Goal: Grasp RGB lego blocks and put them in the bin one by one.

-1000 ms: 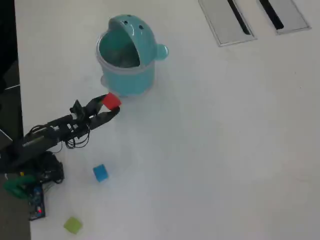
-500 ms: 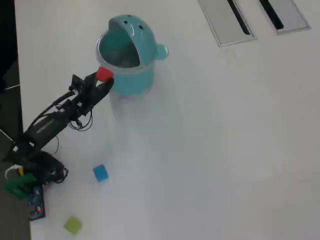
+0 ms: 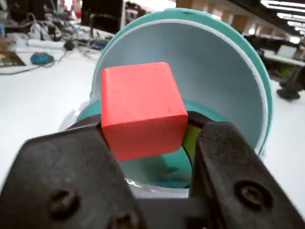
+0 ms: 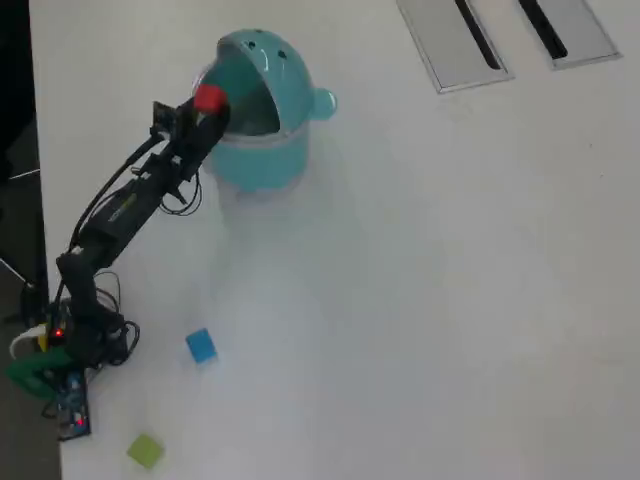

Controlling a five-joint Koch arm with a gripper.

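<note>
My gripper (image 3: 145, 129) (image 4: 208, 108) is shut on the red block (image 3: 142, 109) (image 4: 209, 97), which sits between the two dark jaws. In the overhead view the block hangs at the left rim of the teal bin (image 4: 268, 140), level with its opening. The wrist view looks straight into the bin (image 3: 224, 81), with the pale inside of its tipped-back lid behind the block. The blue block (image 4: 201, 345) and the yellow-green block (image 4: 146, 450) lie on the white table near the arm's base, far from the gripper.
Two flat grey panels (image 4: 455, 42) (image 4: 565, 28) are set into the table at the top right. The arm's base with wires (image 4: 60, 365) stands at the table's left edge. A dark strip runs beyond that edge.
The arm has reached up the overhead picture, carrying the red block from above the table in front of the bin to the bin's left rim at its opening.
</note>
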